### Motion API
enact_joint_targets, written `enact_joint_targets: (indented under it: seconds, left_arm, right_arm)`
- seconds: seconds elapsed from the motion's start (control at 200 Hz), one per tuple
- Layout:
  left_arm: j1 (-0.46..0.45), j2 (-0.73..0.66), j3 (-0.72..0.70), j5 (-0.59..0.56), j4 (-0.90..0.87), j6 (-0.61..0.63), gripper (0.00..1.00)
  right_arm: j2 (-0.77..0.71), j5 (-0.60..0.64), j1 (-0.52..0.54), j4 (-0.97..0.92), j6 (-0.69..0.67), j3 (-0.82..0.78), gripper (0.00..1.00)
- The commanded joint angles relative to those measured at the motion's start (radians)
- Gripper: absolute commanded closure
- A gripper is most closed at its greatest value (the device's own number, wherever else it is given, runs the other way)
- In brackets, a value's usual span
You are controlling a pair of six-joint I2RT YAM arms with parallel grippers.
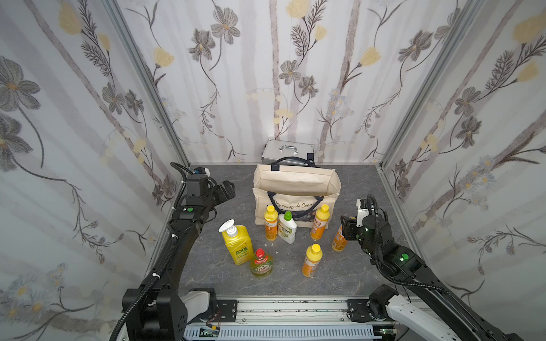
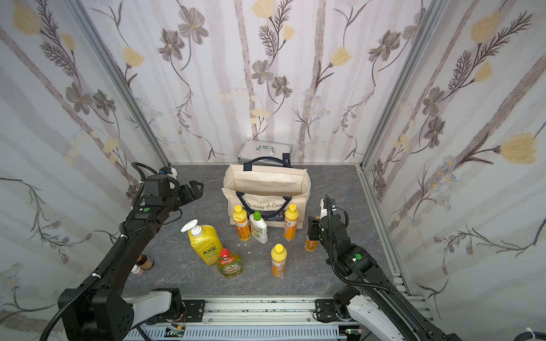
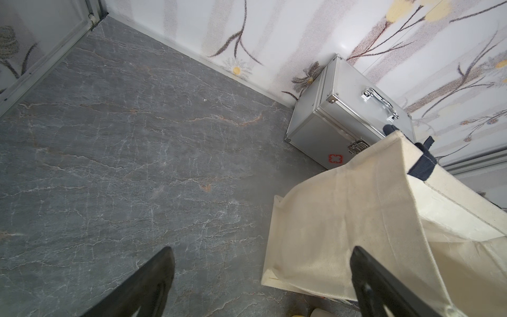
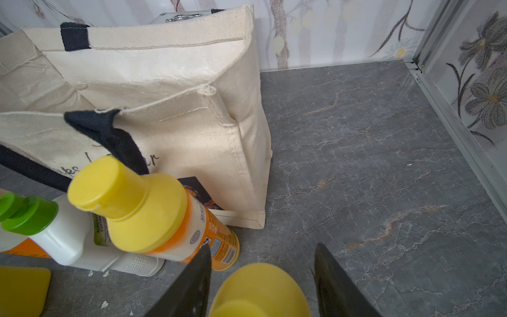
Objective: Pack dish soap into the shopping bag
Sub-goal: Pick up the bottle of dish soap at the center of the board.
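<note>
Seven dish soap bottles (image 2: 258, 227) are standing on the table (image 1: 218, 283), and none is showing inside the open shopping bag (image 1: 295, 183), so I am judging the packing as barely begun. At the left, I am holding my left gripper (image 1: 232, 189) wide and empty, near the bag but apart from it. Going rightward, the yellow AXE pump bottle (image 1: 237, 247) and red-capped Fairy bottle (image 1: 261, 263) are waiting. The first orange bottle (image 1: 270, 226), white green-capped bottle (image 1: 287, 227) and second orange bottle (image 1: 319, 226) are lining the bag's front, with the third orange bottle (image 1: 311, 259) nearer me. At the far right, my right gripper (image 4: 262, 252) is straddling the fourth orange bottle (image 1: 337, 243) at its yellow cap, jaws narrow. I cannot tell whether they are gripping.
</note>
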Motion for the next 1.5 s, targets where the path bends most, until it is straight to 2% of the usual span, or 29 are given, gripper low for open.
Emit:
enact_joint_targets:
  seconds: [0.0,0.205,0.445,0.689,1.204,1.494]
  left_arm:
    - [0.000,-0.001,0.006,0.001,0.005,0.002,0.00]
    - [0.000,-0.002,0.006,0.001,0.006,0.003,0.00]
    - [0.000,0.003,0.002,-0.001,0.010,0.003,0.00]
    - [-0.001,0.005,0.003,0.001,0.009,0.003,0.00]
    - [-0.005,-0.001,0.005,0.002,0.005,0.004,0.00]
    - [-0.005,-0.002,0.009,0.004,0.001,0.007,0.00]
  right_arm:
    - [-0.006,0.030,0.002,0.009,0.005,-0.002,0.49]
    - [0.001,0.040,0.003,0.013,0.007,-0.004,0.70]
    - [0.000,0.063,0.007,0.013,0.010,0.002,0.79]
    - [0.022,0.079,0.007,0.010,-0.003,0.039,0.98]
    - [0.139,0.102,0.005,-0.027,-0.100,0.232,1.00]
    - [0.228,0.120,0.001,-0.137,-0.198,0.508,1.00]
